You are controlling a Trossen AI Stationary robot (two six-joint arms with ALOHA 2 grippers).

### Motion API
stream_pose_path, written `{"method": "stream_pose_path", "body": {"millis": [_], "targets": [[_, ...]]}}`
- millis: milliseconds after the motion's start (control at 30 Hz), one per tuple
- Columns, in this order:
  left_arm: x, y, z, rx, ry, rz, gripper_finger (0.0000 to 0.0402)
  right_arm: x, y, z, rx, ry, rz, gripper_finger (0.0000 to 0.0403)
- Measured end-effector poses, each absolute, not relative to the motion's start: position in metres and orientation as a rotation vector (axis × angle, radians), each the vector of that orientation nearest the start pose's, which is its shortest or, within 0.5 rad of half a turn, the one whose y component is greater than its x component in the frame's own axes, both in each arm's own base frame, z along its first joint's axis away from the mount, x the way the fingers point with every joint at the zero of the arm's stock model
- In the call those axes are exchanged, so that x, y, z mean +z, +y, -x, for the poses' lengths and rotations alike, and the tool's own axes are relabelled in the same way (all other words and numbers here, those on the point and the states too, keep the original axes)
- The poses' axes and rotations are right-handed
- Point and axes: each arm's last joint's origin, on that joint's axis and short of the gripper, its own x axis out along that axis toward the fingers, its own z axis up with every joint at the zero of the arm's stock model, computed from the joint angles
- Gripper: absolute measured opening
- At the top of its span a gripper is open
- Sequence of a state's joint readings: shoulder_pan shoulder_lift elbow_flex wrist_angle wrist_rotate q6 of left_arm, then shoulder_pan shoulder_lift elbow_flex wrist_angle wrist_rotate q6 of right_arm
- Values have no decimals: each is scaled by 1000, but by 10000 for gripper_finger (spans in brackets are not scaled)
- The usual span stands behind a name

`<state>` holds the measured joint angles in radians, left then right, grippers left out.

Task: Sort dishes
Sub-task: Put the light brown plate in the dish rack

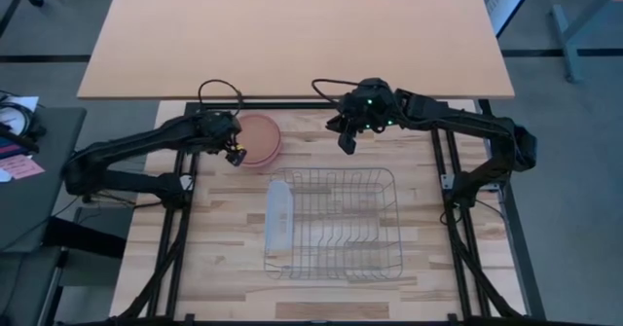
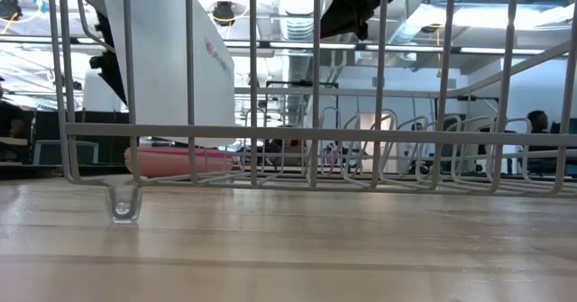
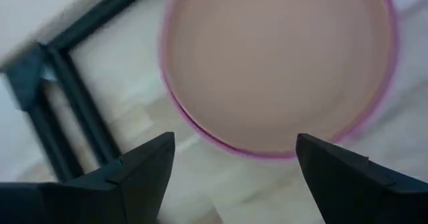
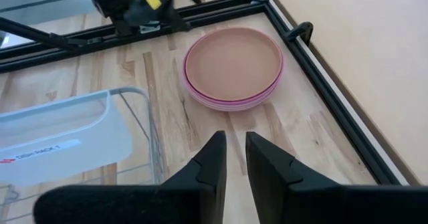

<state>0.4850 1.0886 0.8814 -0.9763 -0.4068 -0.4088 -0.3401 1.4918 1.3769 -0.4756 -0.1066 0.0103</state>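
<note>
A: From above we've got the plates (image 1: 260, 139) stacked just beyond the rack's (image 1: 336, 224) far left corner, on the table (image 1: 224, 268). The left gripper (image 1: 234, 154) hangs at the stack's left edge, and the right gripper (image 1: 347, 143) sits to the stack's right, above the rack's far rim.

B: And a white tray (image 1: 278, 216) leaning on the rack's left side, we see.

A: Low view now: we're looking through the rack wires (image 2: 315, 140), and the plates (image 2: 180, 161) show as a pink band behind them, flat on the table.

B: Left wrist view: the fingers (image 3: 144, 174) are spread wide, released, nothing between them, with the stack (image 3: 277, 63) right ahead, tan on top, magenta rim beneath.

A: Right wrist view: those fingers (image 4: 210, 164) are nearly together, a narrow gap, gripping nothing. We see the plates (image 4: 233, 65) beyond them, and the tray (image 4: 60, 140) beside.
</note>
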Motion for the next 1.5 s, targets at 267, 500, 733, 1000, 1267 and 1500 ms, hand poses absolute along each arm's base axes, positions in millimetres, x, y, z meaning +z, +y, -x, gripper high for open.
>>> {"method": "stream_pose_path", "body": {"millis": [267,500,733,1000,1267,1500], "targets": [[254,96,-157,1078,1071,431,308,340,-104,-309,-221,632,-150,64],[254,104,-151,1075,1094,451,308,339,-104,-309,-219,647,-147,64],[248,131,-147,1118,1084,480,308,339,-102,-309,-213,647,-144,64],[232,162,-151,1076,1079,565,308,335,-101,-309,-213,663,-152,64],[216,173,-159,1095,1127,570,308,334,-99,-309,-212,675,-164,64],[195,181,-168,1112,1180,623,308,340,-101,-313,-213,603,-148,64]]}}
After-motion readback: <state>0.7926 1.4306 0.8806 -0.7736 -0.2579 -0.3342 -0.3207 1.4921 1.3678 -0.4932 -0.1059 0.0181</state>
